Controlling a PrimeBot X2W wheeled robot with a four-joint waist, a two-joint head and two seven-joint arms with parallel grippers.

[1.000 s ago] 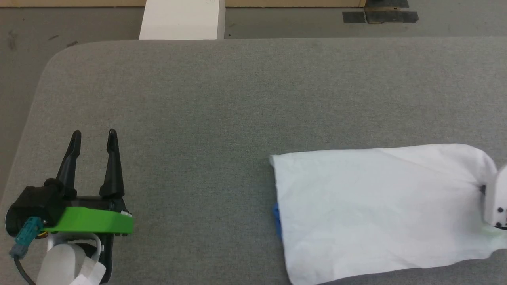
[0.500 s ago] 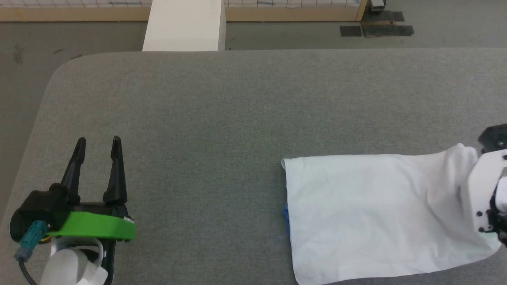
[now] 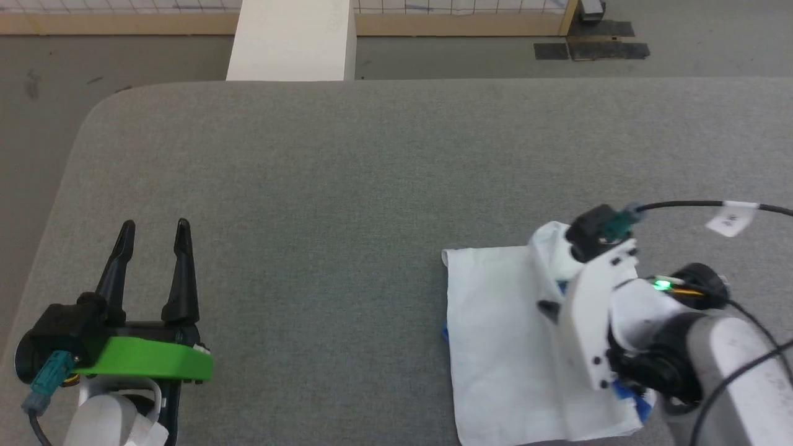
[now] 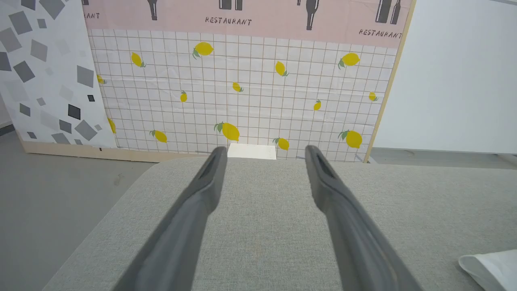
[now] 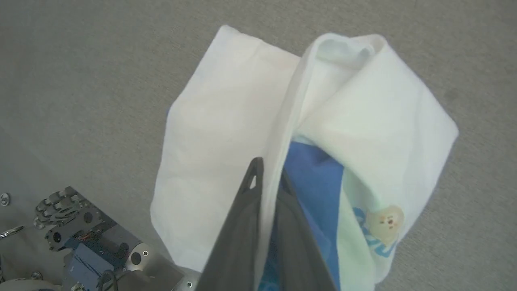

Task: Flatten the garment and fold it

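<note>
The right gripper [image 5: 267, 171] is pinched shut on a white edge of the T-shirt [image 5: 210, 133], with a thin fold of cloth running up between its two fingers. From that pinch the held layer arches over the rest of the shirt, which lies flat on the grey table [image 3: 372, 173] beyond the jaws. The raised flap bares a blue sleeve [image 5: 315, 182] and the small chest print [image 5: 383, 226] just beside the jaws (the underside turned up). Held so, the edge looks meant to be carried across and laid down as a fold. The left gripper [image 3: 154, 226] stands wide open and empty, well apart from the shirt, seemingly kept out of the way.
</note>
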